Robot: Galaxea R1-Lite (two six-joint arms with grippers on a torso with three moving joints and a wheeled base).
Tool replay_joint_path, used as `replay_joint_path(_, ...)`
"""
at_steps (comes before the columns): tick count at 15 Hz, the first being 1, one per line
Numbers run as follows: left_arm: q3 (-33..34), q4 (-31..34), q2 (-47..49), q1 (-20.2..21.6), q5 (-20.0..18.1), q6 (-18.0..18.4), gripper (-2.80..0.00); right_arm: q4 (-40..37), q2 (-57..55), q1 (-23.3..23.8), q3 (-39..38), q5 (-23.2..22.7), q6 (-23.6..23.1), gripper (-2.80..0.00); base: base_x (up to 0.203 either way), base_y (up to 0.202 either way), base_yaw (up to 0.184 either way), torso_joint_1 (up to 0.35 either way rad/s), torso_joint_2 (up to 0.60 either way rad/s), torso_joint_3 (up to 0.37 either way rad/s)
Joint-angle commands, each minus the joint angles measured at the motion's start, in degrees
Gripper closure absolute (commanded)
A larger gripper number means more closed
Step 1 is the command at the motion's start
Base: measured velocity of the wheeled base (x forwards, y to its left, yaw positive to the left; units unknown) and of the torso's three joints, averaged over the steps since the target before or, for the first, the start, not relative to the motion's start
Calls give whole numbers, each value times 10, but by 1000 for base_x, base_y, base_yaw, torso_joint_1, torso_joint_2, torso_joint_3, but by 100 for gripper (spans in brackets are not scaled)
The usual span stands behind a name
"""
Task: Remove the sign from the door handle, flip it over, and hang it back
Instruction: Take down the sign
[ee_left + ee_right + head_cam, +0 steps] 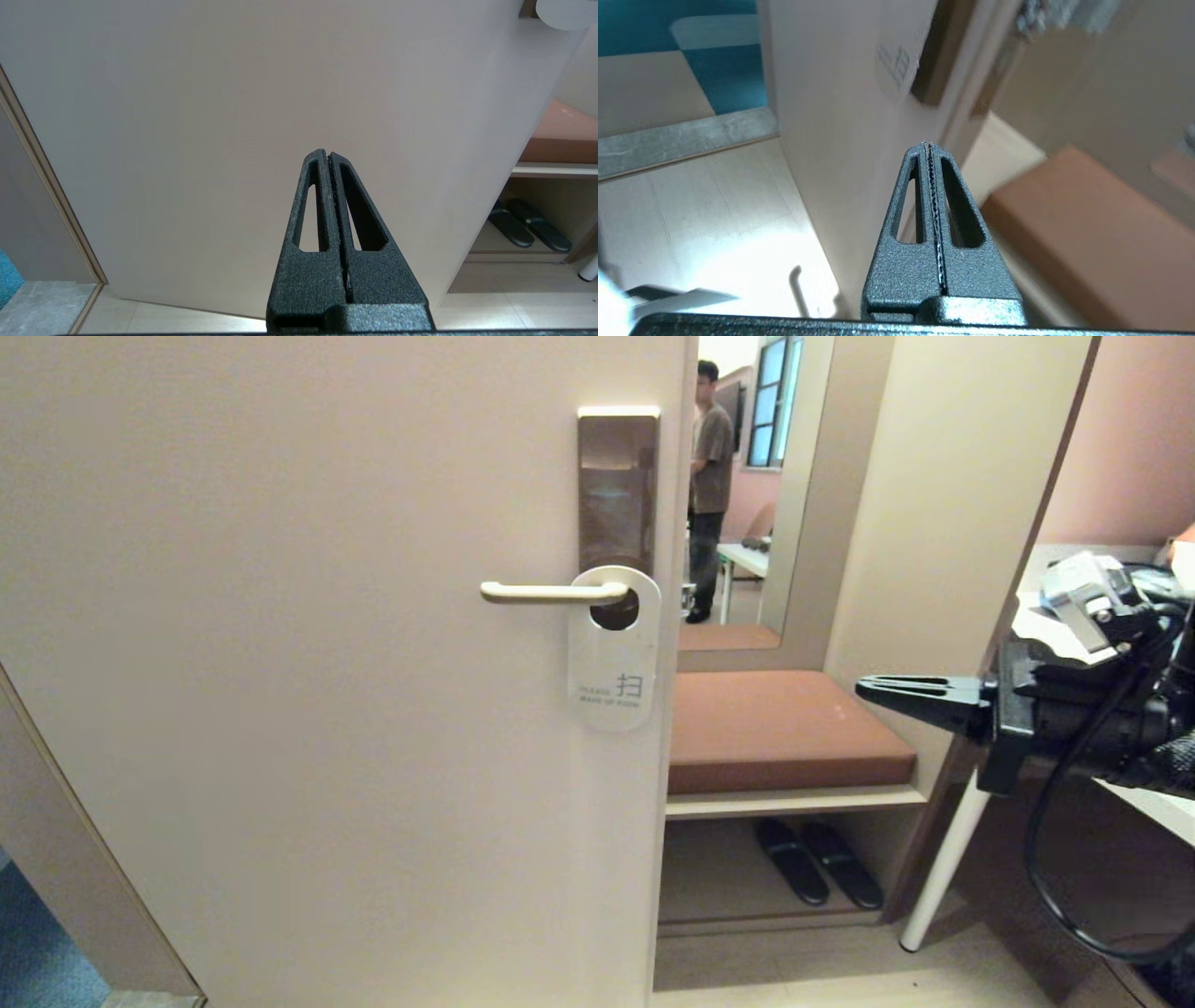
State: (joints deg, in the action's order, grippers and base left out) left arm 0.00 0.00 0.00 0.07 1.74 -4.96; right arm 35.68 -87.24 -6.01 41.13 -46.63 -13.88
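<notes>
Your sign point(613, 658) hangs on the door handle point(551, 592), white side out, the lever passing through its hole and its long axis running straight down along the door's point(308, 663) free edge. It lies flat against the door, just below the bronze plate point(617, 495).

From your right gripper point(864, 688) the sign is out beyond the fingertips and a little higher, with open air in front of the brown bench cushion point(784, 728) between them. The gripper lies about level, tips aimed toward the door edge, and its fingers are pressed together with nothing between them. You would need to spread them before reaching the card.

Your left gripper point(328, 156) is also closed and empty, facing bare door panel. Only the sign's rounded lower end point(565, 14) shows at the corner of the left wrist view, far off to one side of those tips and well above them. I judge the right arm the better placed.

The head view gives you the sign, handle and right gripper together, and it alone shows the printing clearly. The right wrist view shows the sign only as a pale blur with grey lettering point(896, 65) past the tips, but confirms the closed, toothed pads point(924, 196). A person point(711, 485) is reflected in the mirror above the bench, well away from the door.
</notes>
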Motion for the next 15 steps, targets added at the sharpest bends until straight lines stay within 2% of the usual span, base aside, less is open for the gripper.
replay_joint_path(1, 0, 0, 1, 0, 0, 0, 0, 80, -85, -25, 15, -3, 2, 0, 0, 0, 0, 0, 0, 0)
replay_joint_path(3, 0, 0, 1, 0, 0, 0, 0, 105, -123, -38, 48, -7, 3, 0, 0, 0, 0, 0, 0, 0)
replay_joint_path(8, 0, 0, 1, 0, 0, 0, 0, 108, -178, -62, 112, -16, 3, 0, 0, 0, 0, 0, 0, 0)
replay_joint_path(12, 0, 0, 1, 0, 0, 0, 0, 108, -196, -90, 128, -21, 3, 0, 0, 0, 0, 0, 0, 0)
replay_joint_path(13, 0, -1, 1, 0, 0, 0, 0, 108, -196, -96, 127, -20, 3, -280, 0, 0, 0, 0, 0, 0)
replay_joint_path(15, 0, -1, 1, 0, 0, 0, 0, 109, -202, -104, 128, -20, 3, -280, 0, 0, 0, 0, 0, 0)
